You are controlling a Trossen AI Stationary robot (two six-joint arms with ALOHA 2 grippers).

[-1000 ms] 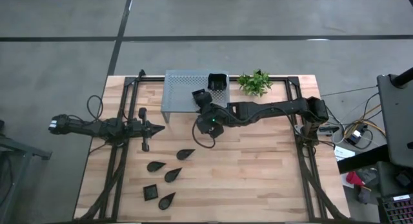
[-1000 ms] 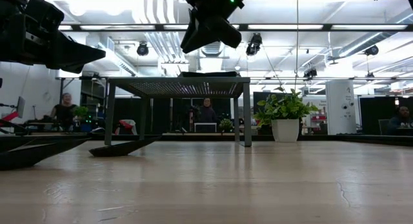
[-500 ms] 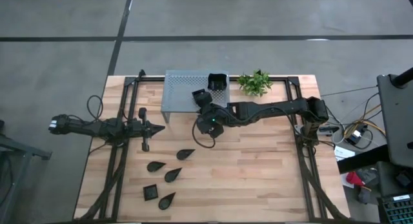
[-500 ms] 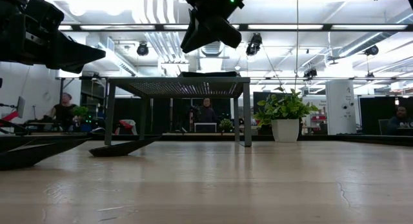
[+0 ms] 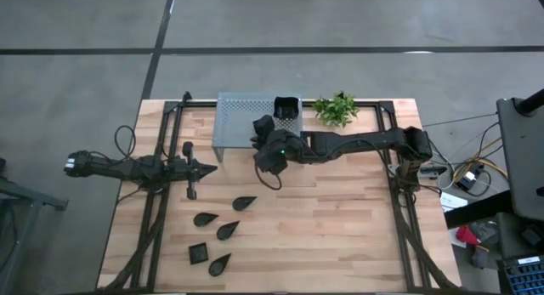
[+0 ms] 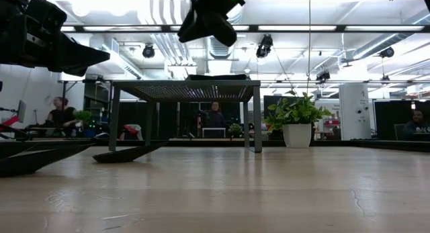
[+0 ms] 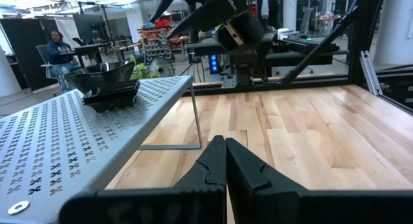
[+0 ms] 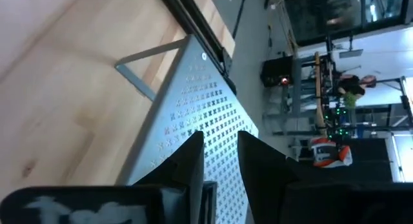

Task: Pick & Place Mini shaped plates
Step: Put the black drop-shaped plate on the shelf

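The right gripper hangs near the upper centre of the high view, over the front edge of the grey perforated metal shelf. Its dark fingers stand slightly spread, apparently with nothing between them, though the view is poor. A stack of glossy black wavy-edged square plates sits on the shelf's right end. Four black leaf-shaped plates and a tiny black square plate lie on the light wooden tabletop at lower left. The left gripper waits at the left, fingers pressed together.
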